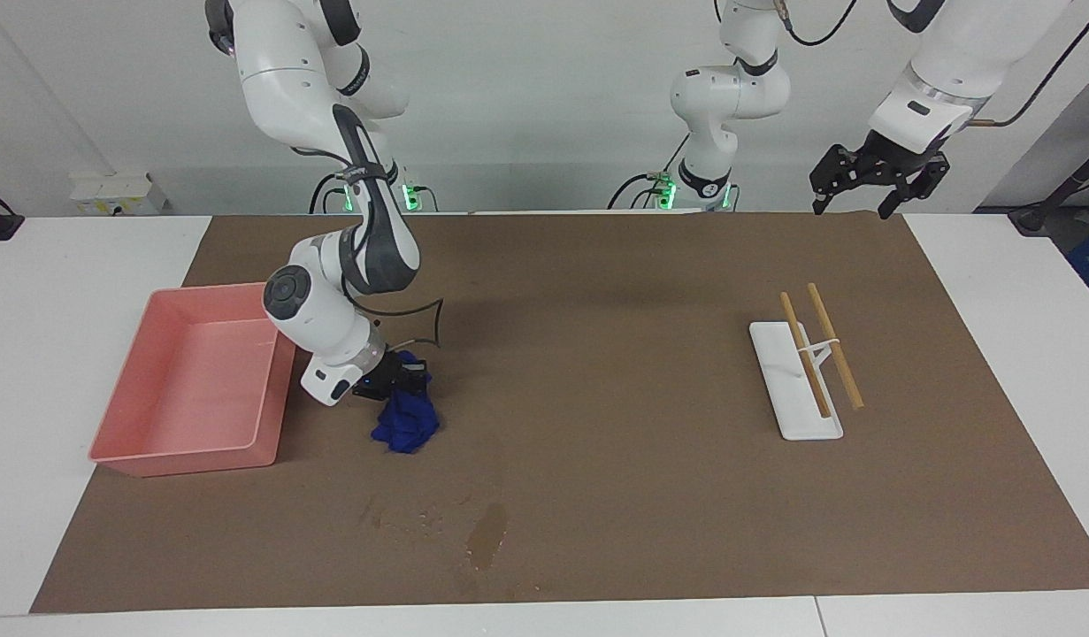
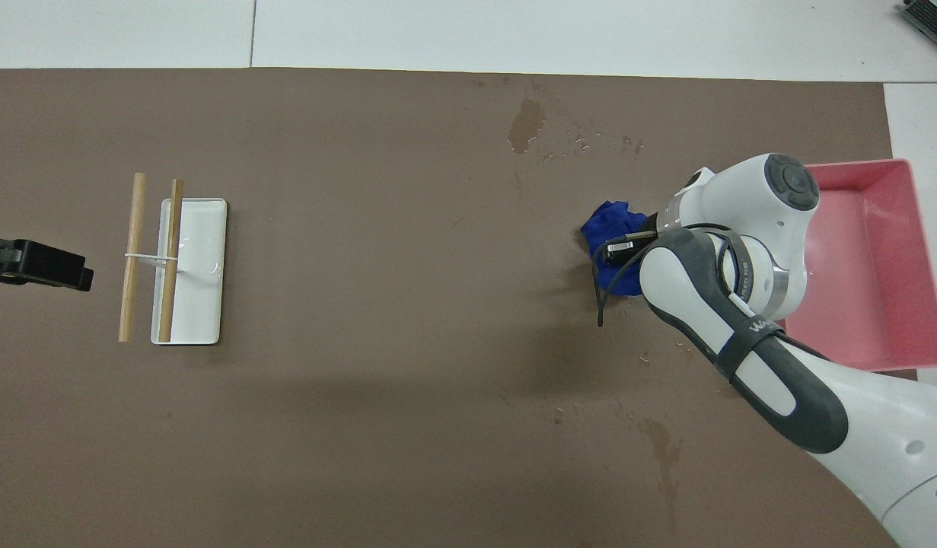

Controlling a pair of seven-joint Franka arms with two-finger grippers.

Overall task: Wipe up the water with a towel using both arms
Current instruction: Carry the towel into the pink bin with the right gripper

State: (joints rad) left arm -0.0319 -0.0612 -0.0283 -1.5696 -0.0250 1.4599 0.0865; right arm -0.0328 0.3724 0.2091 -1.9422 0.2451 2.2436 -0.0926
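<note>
A brown mat (image 2: 407, 320) covers the desk. The right arm (image 2: 742, 304) bends down over the blue towel (image 2: 609, 228), its tool hidden among the folds. Just beside it lies the pink tray (image 2: 894, 320). Farther from the robots, water (image 2: 525, 125) darkens the mat. The left tool (image 2: 38, 264) shows near the white stand (image 2: 198, 304) with two wooden sticks (image 2: 132, 259).

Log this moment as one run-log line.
right gripper: shut on towel, beside tray | left gripper: open, waiting raised | water: unwiped, farther from robots than towel
</note>
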